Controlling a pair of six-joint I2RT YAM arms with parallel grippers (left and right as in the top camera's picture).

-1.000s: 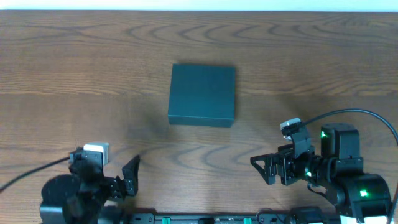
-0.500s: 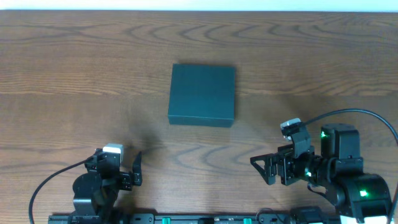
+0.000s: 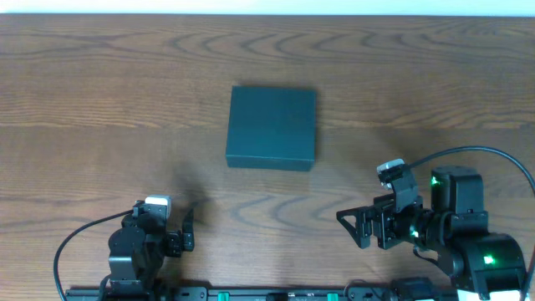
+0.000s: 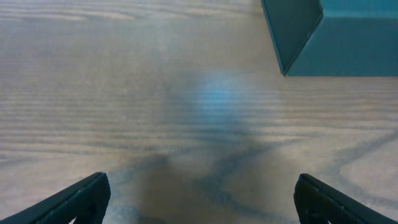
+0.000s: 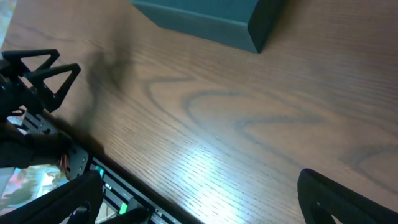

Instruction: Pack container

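The container (image 3: 272, 128) is a dark teal-grey square box with its lid shut, lying flat on the wooden table near the middle. Its near corner shows in the left wrist view (image 4: 323, 34) and its edge in the right wrist view (image 5: 211, 18). My left gripper (image 3: 185, 232) is open and empty at the front left, well short of the box; its tips show in its wrist view (image 4: 199, 199). My right gripper (image 3: 353, 226) is open and empty at the front right, in its own view (image 5: 199, 193). No snack packets are in view.
The wooden table (image 3: 100, 100) fills the view. A black rail with green lights (image 3: 284, 293) runs along the front edge between the arm bases. The left arm's gripper (image 5: 37, 74) shows at the left of the right wrist view.
My left arm has swung round at the front left, its gripper now pointing towards the back of the table. The right arm and the box have not moved.
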